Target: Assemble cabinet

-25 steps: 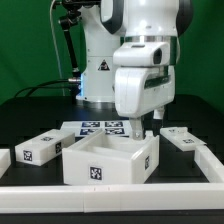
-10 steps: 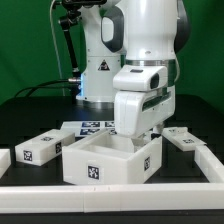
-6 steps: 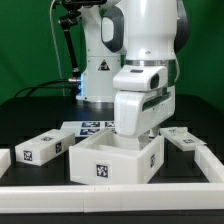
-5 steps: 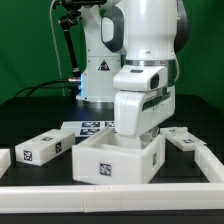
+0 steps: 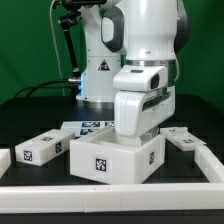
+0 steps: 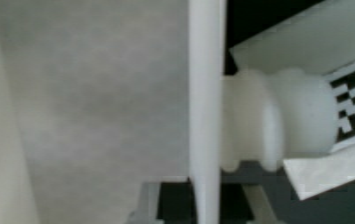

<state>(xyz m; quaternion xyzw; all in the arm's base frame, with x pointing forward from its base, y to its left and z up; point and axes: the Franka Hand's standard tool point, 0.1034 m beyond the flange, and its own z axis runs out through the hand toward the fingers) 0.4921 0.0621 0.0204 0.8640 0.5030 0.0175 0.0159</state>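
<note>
Pincer (image 5: pixel 134 135) clamped on far wall of cabinet (image 5: pixel 112 163), centre of desk (image 5: pixel 25 120), between loose blocks (image 5: pixel 40 148). Risk: one thin wall gripped off-centre; body could pivot, slip, knock a neighbouring block.

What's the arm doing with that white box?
Tool shut on cabinet body, far wall. Body open side up. Loose blocks close on both sides.
</note>
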